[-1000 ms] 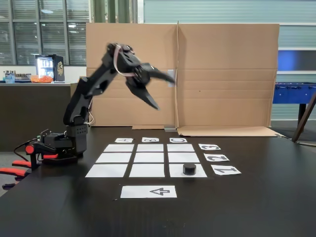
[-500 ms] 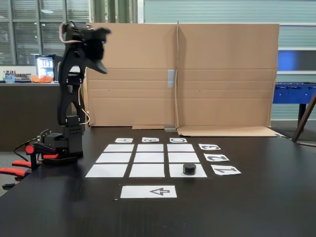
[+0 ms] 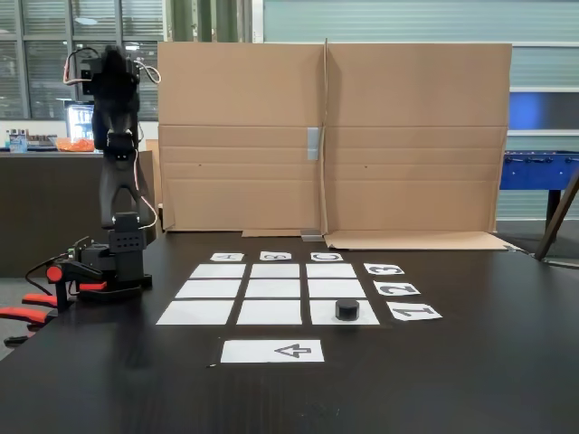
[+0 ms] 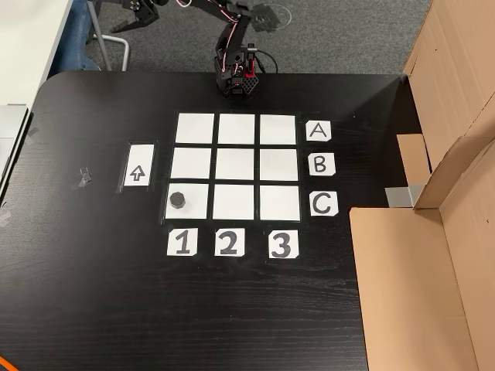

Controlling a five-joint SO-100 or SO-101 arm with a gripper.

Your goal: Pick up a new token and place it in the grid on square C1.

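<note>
While the arm [image 3: 116, 163] stands folded upright over its base [image 3: 118, 264], well to the left of the grid [image 3: 274, 288] in the fixed view, nothing of it reaches over the white sheets. In the other view the gripper [image 4: 130, 17] hangs beyond the table edge, far from the grid [image 4: 236, 163] on the side of row A. Its fingers are spread wide open, and nothing can be seen in it. Red clamps [image 3: 36, 303] sit further left of the grid than the base.

In front of the grid in the fixed view lies a white sheet with a printed arrow [image 3: 271, 351], set just apart from the nearest row. The grid itself is nine white rectangles on the black table [image 3: 470, 380].

The token [image 3: 347, 309] rests flat on square C1 [image 3: 322, 316], the grid's near right corner cell in the fixed view. In the other view the same token [image 4: 178, 200] sits left of centre on square C1 [image 4: 197, 210], in line with the C card [image 4: 323, 204] and the 1 card [image 4: 182, 243].

Right of the grid in the fixed view lie the number cards, 1 [image 3: 413, 312] nearest. Behind the grid stands a cardboard screen [image 3: 362, 136].
</note>
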